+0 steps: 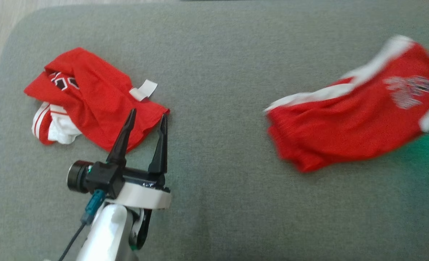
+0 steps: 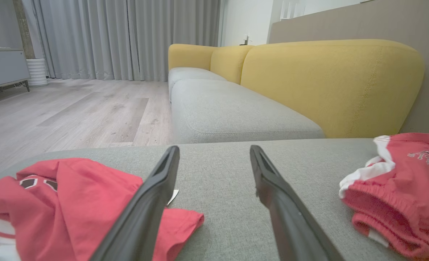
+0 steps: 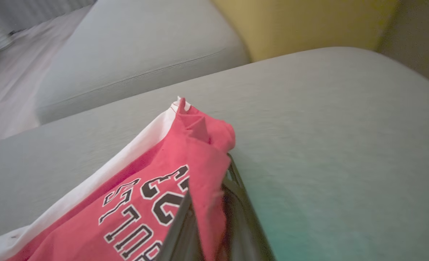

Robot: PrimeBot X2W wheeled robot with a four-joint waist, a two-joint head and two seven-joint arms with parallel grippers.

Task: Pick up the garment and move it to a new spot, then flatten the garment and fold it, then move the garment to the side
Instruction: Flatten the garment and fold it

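While the head view looks down on a grey woven cushion [image 1: 214, 203], a crumpled red jersey with white trim [image 1: 91, 98] lies at its left. A red garment with a white band and printed lettering [image 1: 348, 130] shows at its right, blurred and well apart from the jersey. The left gripper [image 1: 148, 114] has its tips above the jersey's right part, jaws spread wide and holding nothing.

From the left wrist view, the two dark fingers [image 2: 145, 203] stand wide apart with cushion and a corner of the jersey between them. The jersey lies at lower left, partly behind one finger. The lettered garment bunches at the right edge, its gathered waistband toward the camera. Beyond the cushion stand a yellow-backed sofa with grey seats [image 2: 330, 83], a pale wooden floor [image 2: 73, 108] and grey curtains [image 2: 127, 36].

Seen from the right wrist view, the right gripper [image 3: 210, 188] has its jaws closed tight on a fold of the lettered garment. Red cloth rises between and over the fingers, and the rest trails to lower left over the cushion
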